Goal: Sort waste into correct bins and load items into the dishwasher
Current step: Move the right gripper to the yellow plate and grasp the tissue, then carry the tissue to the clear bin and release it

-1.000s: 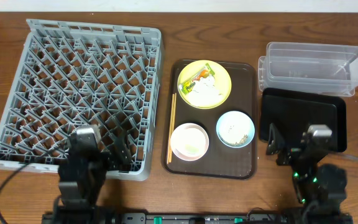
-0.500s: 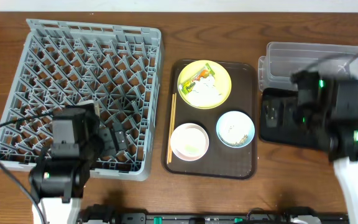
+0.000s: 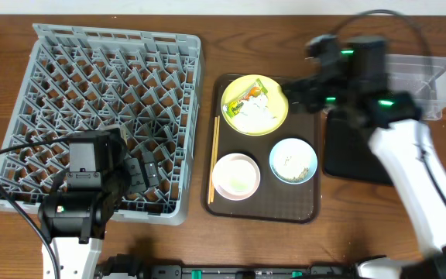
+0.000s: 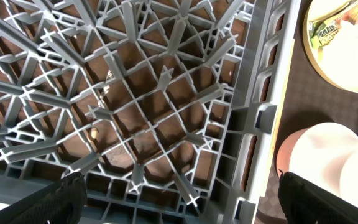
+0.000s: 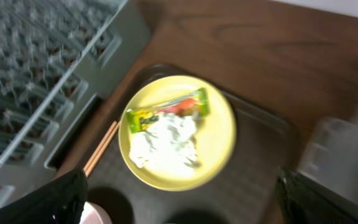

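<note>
The yellow-green plate (image 3: 255, 105) lies at the back of the brown serving tray (image 3: 265, 209) and carries the snack wrapper (image 3: 245, 96) and the white paper wad (image 3: 257, 113). My right gripper (image 3: 296, 93) hovers open and empty at the plate's right edge. Its wrist view shows the plate (image 5: 219, 140), wrapper (image 5: 166, 111) and wad (image 5: 163, 143) ahead of the gripper (image 5: 185, 208). The blue bowl (image 3: 293, 160) holds rice-like scraps. The pink-white bowl (image 3: 236, 176) appears to hold the white cup. Chopsticks (image 3: 214, 159) lie along the tray's left side. My left gripper (image 3: 140, 174) is open over the grey rack (image 3: 114, 93).
The clear tub (image 3: 409, 77) stands at the back right, with the black tray (image 3: 347, 155) in front of it, partly under my right arm. In the left wrist view the gripper (image 4: 179, 208) spans the rack's front right corner (image 4: 260, 118), with the pink-white bowl (image 4: 322, 149) beside it.
My right arm has swung from the front right, past the black tray, to the back of the brown tray beside the plate. My left arm rose over the rack's front edge, then held still.
</note>
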